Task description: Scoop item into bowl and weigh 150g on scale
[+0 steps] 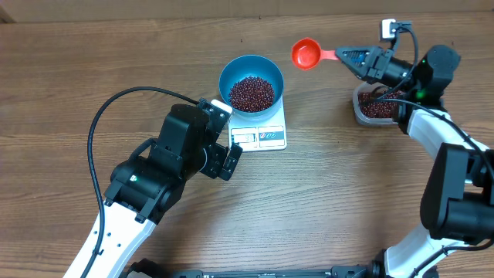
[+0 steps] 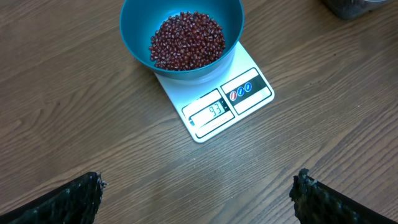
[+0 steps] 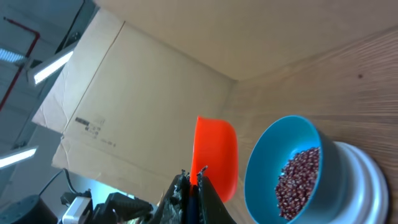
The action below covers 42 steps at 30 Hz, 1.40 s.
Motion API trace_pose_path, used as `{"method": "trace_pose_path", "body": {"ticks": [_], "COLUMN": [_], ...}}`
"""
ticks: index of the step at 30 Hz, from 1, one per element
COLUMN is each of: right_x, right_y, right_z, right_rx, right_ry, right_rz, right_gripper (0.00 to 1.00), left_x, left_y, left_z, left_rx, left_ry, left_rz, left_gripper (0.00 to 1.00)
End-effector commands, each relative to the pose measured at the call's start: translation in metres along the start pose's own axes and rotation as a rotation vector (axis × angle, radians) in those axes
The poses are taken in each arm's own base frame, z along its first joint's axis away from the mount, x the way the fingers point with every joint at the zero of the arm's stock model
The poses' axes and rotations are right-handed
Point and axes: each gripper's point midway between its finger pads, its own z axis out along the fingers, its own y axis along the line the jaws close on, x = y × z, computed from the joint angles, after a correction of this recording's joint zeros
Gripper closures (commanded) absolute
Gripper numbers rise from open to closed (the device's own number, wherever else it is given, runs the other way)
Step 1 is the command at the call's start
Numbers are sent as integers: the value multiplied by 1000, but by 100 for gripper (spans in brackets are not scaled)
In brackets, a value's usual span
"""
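Right of the bowl [image 1: 228,73], red scoop [image 1: 306,54].

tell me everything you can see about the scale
The scale is a small flat white rectangle, plastic by its look, lying level on the wooden table. Its front carries a little display, seemingly reading 93, beside a blue-edged button panel. The blue bowl of beans sits on its platform.

Both arms are mostly chunky black housings with white links lower down: left arm [image 1: 166,166], right arm [image 1: 455,185]. A thin black cable [image 1: 96,131] runs off the left one. The left gripper [image 2: 198,180] has rough, foam-looking black pads [image 2: 68,202]. There's maybe a green LED on the right arm, hard to tell.
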Motion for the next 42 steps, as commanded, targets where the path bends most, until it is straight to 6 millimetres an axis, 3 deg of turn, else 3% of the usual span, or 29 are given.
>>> {"method": "trace_pose_path", "body": {"ticks": [1, 8, 16, 25, 31, 42], "right_x": [-8, -29, -32, -30, -25, -18], "right_y": [7, 1, -16, -3, 2, 9], "right_z": [-10, -29, -39, -67, -92, -168], "right_rx": [4, 75, 207, 463, 645, 1189], "right_ry": [-18, -132, -206, -312, -374, -367], "right_rz": [-1, 118, 170, 103, 57, -56], "right_gripper": [96, 96, 96, 96, 96, 96], "left_x": [-7, -7, -7, -7, -7, -7], "left_y": [0, 0, 0, 0, 0, 0], "left_z": [-6, -6, -6, -6, -6, -6], "left_rx": [10, 10, 10, 10, 10, 10], "left_ry": [-26, -26, -26, -26, -26, -26], "left_rz": [11, 11, 11, 11, 11, 11], "left_gripper": [1, 1, 0, 0, 0, 0]}}
